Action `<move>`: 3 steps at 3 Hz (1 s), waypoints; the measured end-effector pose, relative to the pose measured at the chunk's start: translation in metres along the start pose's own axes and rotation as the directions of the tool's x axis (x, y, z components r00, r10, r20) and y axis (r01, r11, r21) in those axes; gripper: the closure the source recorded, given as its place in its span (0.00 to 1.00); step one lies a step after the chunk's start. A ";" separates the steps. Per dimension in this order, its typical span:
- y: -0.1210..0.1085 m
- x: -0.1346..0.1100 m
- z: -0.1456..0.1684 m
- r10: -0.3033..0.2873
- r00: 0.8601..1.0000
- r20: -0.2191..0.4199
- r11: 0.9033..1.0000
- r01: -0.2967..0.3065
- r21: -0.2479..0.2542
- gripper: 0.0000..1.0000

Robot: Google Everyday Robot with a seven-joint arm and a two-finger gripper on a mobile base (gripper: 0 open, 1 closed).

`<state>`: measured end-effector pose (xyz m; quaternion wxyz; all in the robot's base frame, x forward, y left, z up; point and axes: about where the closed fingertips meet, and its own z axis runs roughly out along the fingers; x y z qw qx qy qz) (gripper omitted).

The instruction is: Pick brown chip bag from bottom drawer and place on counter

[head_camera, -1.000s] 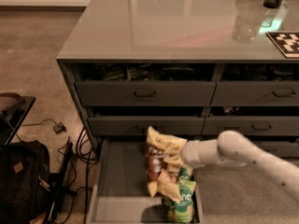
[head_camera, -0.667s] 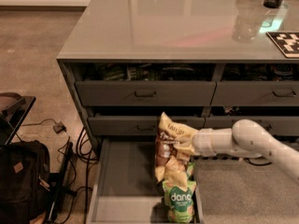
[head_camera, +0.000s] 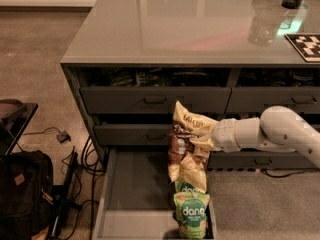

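While my gripper (head_camera: 201, 140) clamps it, the chip bag (head_camera: 180, 148) hangs crinkled beside the jaws, dark brown middle, cream ends.

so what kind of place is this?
Probably an office kitchenette or break area: glossy counter over grey drawers, green snack bags in the open bottom drawer, backpack alongside. The claw holds the brown chip bag above that drawer.

1 cam, high, angled down at counter (head_camera: 175, 29) & bottom drawer (head_camera: 135, 194), mid-range, pincer (head_camera: 199, 137) center-right clamping brown chip bag (head_camera: 180, 151)
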<state>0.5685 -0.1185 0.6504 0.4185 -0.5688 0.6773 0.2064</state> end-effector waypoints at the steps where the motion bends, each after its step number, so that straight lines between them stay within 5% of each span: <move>1: 0.015 -0.040 -0.019 -0.080 0.996 -0.026 0.997 0.080 -0.005 1.00; 2: 0.036 -0.078 -0.037 -0.165 0.985 -0.042 0.986 0.165 0.004 1.00; 3: 0.036 -0.078 -0.037 -0.165 0.985 -0.042 0.986 0.165 0.004 1.00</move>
